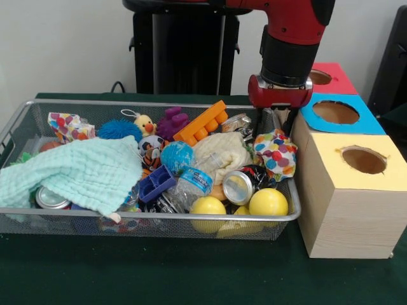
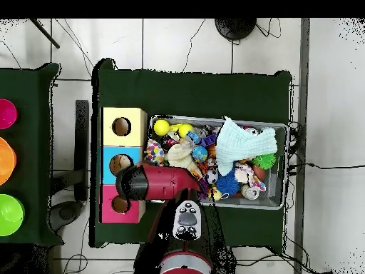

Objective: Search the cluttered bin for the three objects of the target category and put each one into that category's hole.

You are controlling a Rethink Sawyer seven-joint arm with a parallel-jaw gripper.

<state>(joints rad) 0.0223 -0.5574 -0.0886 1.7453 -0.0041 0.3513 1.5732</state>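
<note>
Your pincer (image 1: 277,119) is down in the bin's (image 1: 191,216) corner against the yellow box (image 1: 346,190), and it is wide open, with crushed cans (image 1: 239,187) just below-left and polka-dot cloth (image 1: 276,152) beneath, so you risk snagging cloth instead.

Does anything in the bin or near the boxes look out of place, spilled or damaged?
Nothing has spilled outside the wire bin. Two things stand out a little: the mint cloth lies spread over the toys and hides some of them, and the silver can beside the yellow balls looks crushed.
</note>
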